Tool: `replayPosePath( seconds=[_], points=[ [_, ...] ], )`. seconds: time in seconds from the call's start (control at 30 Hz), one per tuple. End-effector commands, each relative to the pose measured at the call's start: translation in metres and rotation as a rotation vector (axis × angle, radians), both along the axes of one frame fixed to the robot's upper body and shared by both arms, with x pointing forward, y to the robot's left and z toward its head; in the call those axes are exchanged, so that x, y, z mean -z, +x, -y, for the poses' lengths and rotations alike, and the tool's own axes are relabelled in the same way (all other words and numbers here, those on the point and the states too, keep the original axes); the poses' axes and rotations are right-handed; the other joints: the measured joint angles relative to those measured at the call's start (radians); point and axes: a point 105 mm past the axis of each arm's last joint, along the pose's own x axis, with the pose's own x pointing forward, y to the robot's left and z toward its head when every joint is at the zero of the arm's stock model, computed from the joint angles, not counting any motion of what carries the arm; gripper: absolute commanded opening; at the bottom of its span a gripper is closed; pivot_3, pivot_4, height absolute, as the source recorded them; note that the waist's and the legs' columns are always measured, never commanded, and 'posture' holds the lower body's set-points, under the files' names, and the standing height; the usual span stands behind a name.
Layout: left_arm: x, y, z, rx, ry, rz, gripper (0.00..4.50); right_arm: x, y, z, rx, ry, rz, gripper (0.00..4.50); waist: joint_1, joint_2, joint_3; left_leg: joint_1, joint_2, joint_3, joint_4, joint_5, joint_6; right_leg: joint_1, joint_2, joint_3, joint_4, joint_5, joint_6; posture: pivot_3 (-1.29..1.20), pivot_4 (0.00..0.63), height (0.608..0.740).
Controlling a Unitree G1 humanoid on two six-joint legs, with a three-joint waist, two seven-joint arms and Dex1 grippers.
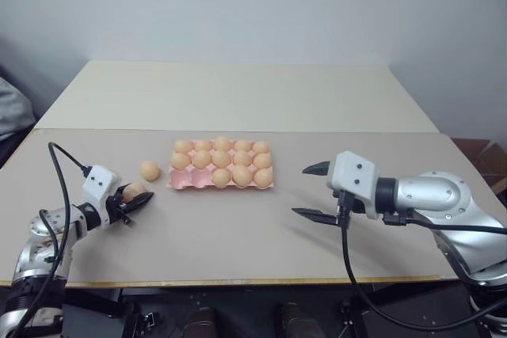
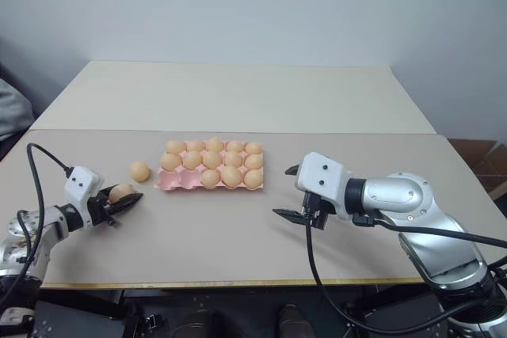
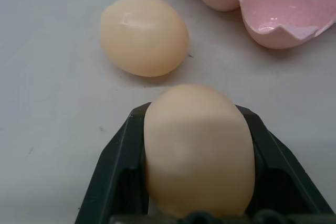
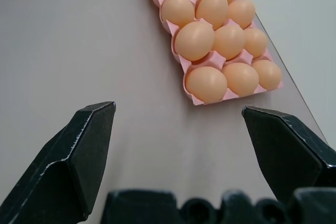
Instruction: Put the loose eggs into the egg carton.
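- While the left end effector (image 1: 136,199) is clamped on an egg (image 1: 132,191) low over the counter (image 1: 238,227), a second egg (image 1: 150,169) lies loose at 1 o'clock of it.
- Carton (image 1: 178,182): just beside the loose egg, at its 3 o'clock.
- Right end effector (image 1: 311,191): fingers apart, empty, at the carton's 4 o'clock.

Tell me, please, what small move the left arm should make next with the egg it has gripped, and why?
Probably lift it straight up a little. The left gripper is shut on an egg low over the table, and another loose egg lies between it and the pink carton, whose near-left cups look empty.
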Motion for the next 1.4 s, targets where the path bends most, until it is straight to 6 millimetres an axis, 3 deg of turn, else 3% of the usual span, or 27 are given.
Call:
replayPosePath(
  seconds=[0.03,0.2,0.4,0.67,0.83,1.0,1.27,1.4],
  points=[
    [-0.019,-0.014,0.004,0.096,0.025,0.032,1.76,-0.007,-0.001,0.001,0.003,-0.002,0.04,4.5,-0.002,0.0,0.0,0.0,0.0,0.0,0.0,0.0,0.0,0.0,0.001,0.0,0.0,0.0,0.0,0.0,0.15,0.74],
    [-0.046,-0.031,0.027,0.274,-0.025,0.108,1.76,-0.006,0.0,0.001,0.005,-0.006,0.044,4.5,0.006,0.0,0.0,0.0,0.0,0.0,0.0,0.0,0.0,0.0,-0.001,0.0,0.0,0.0,0.0,0.0,0.15,0.74],
    [-0.073,-0.024,0.068,0.464,-0.092,0.22,1.76,-0.006,0.0,-0.002,0.008,0.002,0.053,4.5,0.02,0.0,0.0,0.0,-0.001,0.0,0.0,0.0,0.0,0.0,-0.002,-0.001,0.0,0.0,0.0,0.0,0.15,0.74],
    [-0.063,0.014,0.109,0.586,-0.142,0.242,1.76,-0.009,0.0,-0.007,0.047,0.028,0.086,4.5,0.024,0.0,0.0,-0.001,-0.003,-0.001,0.001,0.001,0.001,0.001,-0.001,0.001,0.0,0.003,0.006,0.0,0.15,0.74],
    [-0.065,0.037,0.119,0.585,-0.125,0.277,1.76,-0.006,-0.004,-0.006,0.072,0.027,0.093,4.5,0.026,-0.001,0.0,-0.001,-0.004,-0.003,0.001,0.001,0.001,0.002,0.0,0.001,0.0,0.004,0.007,0.0,0.15,0.74],
    [-0.061,0.042,0.121,0.63,-0.134,0.252,1.76,-0.003,-0.004,-0.002,0.104,0.019,0.096,4.5,0.02,-0.001,-0.001,-0.002,-0.005,-0.003,0.001,0.001,0.001,0.002,0.0,0.002,0.0,0.005,0.008,0.0,0.15,0.74],
    [-0.062,0.049,0.125,0.62,-0.153,0.314,4.4,-0.007,0.003,0.005,0.138,0.011,0.116,4.5,0.022,-0.001,-0.001,-0.002,-0.005,-0.004,0.002,0.001,0.002,0.002,0.0,0.001,0.0,0.004,0.008,0.0,0.15,0.74],
    [-0.073,0.043,0.121,0.636,-0.142,0.36,4.48,-0.008,0.002,0.004,0.127,0.01,0.116,4.5,0.021,-0.001,-0.001,-0.002,-0.005,-0.004,0.002,0.001,0.002,0.002,0.0,0.001,0.0,0.005,0.008,0.0,0.15,0.74]
  ],
)
